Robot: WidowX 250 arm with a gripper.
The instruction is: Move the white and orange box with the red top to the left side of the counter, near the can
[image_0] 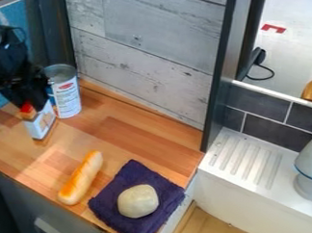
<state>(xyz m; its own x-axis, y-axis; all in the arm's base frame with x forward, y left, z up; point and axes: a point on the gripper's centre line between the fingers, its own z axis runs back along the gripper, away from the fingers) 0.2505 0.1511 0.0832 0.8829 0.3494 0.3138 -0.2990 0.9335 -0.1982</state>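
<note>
Black angular gripper [32,98] at top end of small white carton w/ orange-red top [40,126] — carton below it, long axis approx. vert., beside silver, white-labelled can [67,97]. Grasping or released — can't tell.

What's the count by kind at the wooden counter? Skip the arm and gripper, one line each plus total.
Can: 1
Small box with a red top: 1
Bread loaf: 1
Dark purple cloth: 1
Pale round lump, on the cloth: 1
Total: 5
</note>
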